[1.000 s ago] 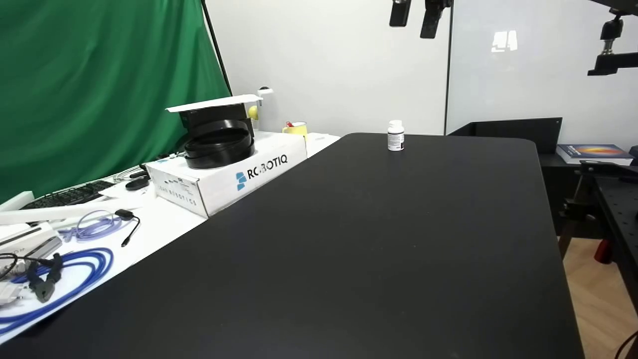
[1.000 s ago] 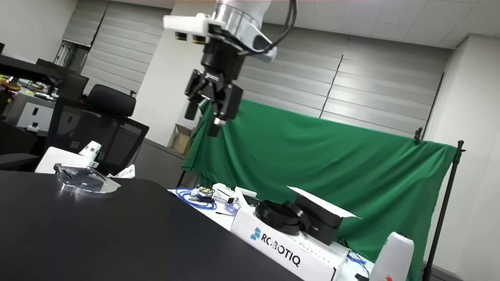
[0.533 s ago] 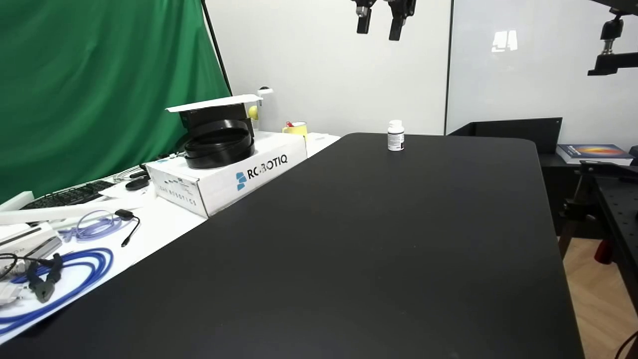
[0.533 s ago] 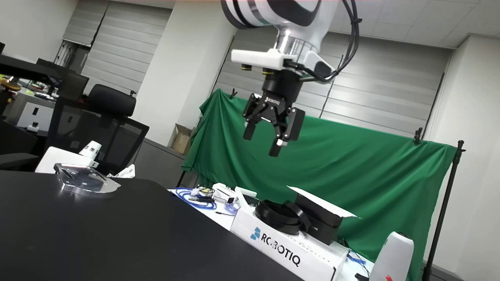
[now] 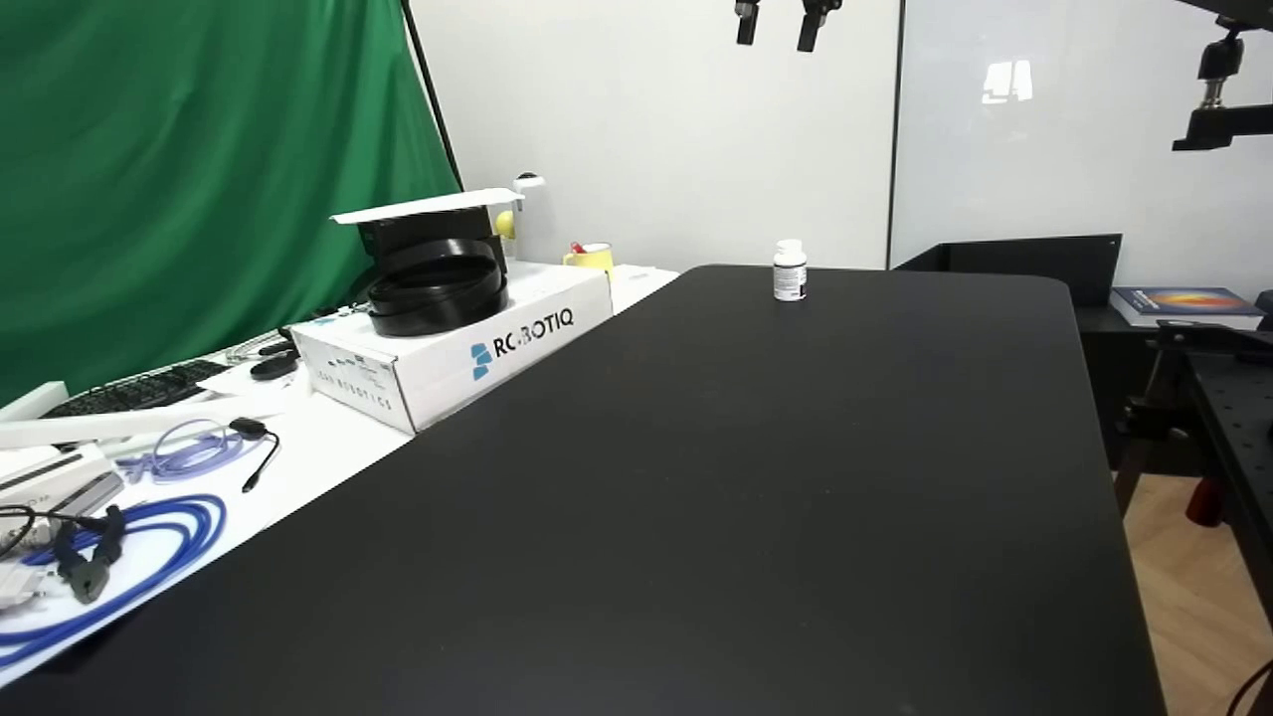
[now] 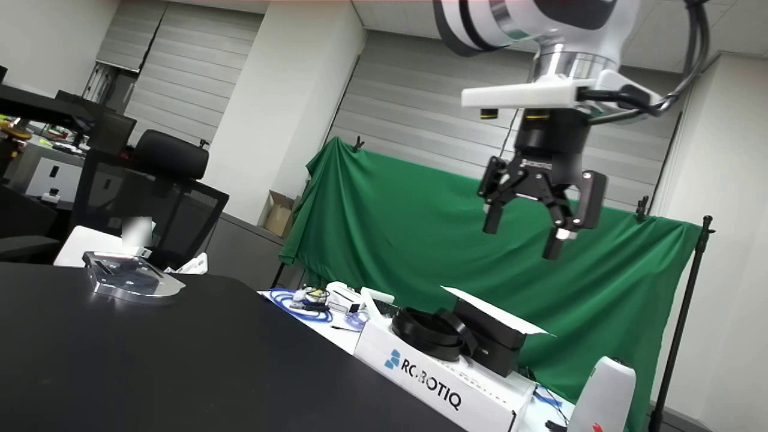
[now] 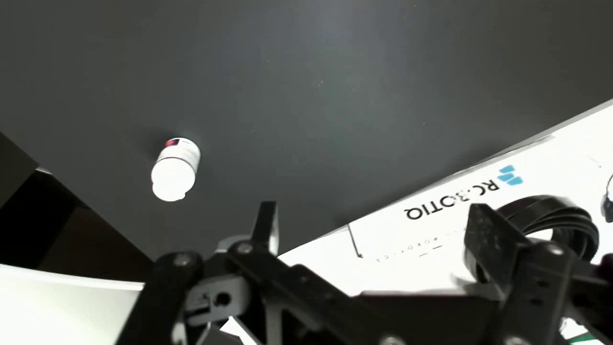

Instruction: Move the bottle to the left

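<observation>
Across the bottom of an exterior view, the big one is a black tabletop (image 5: 746, 477). A green curtain (image 5: 179, 169) hangs back on the left of that frame, and a white table (image 5: 318, 452) runs right alongside. Next size down, the white Panda arm (image 6: 567, 63) hangs into an exterior view from the top right, and there's a black mesh office chair (image 6: 150, 195) on the far side of the tabletop. Then a long white Robotiq cardboard box (image 5: 517, 353) sits on the white table, with a black box (image 6: 492, 345) and some loops of wide black band (image 5: 438, 313) on top.

The gripper (image 6: 522, 239) is up in the air, well above the tabletop, fingers spread wide, and yeah, it's not holding anything. There's also a clear plate (image 6: 132, 282) with a rounded end lying on the tabletop, and a yellow mug (image 5: 597, 260) out past the box.

Smallest is the white pill bottle (image 5: 790, 273), standing upright on the black tabletop, close to the far edge in an exterior view. In the wrist view it's off to the left of the fingers, well apart from them.
</observation>
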Available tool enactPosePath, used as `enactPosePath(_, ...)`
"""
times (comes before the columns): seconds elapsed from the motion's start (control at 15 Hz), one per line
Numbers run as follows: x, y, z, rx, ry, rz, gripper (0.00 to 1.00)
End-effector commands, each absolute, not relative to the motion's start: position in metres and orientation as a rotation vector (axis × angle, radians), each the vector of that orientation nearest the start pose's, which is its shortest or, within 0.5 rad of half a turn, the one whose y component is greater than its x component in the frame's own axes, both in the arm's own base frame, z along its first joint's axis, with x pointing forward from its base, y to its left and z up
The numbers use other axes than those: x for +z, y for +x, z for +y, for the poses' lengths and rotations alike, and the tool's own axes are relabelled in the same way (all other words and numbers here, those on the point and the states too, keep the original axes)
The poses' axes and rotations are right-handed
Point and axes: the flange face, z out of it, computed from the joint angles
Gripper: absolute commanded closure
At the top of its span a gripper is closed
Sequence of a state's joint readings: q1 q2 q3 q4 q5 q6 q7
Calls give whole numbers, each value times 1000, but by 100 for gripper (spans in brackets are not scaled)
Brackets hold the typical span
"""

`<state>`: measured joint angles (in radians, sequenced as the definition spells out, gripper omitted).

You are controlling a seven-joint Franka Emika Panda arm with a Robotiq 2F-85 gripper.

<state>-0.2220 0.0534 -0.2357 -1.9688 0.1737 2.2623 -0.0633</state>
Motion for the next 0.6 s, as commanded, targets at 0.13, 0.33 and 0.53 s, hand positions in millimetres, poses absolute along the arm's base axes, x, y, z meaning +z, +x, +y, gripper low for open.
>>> enactPosePath(0.13,467,540,-349,-468,-2969,874,0)
enactPosePath(0.33,441,539,-393,-476,-2952,948,0)
enactPosePath(0.53,430,529,-396,-456,-2944,976,0)
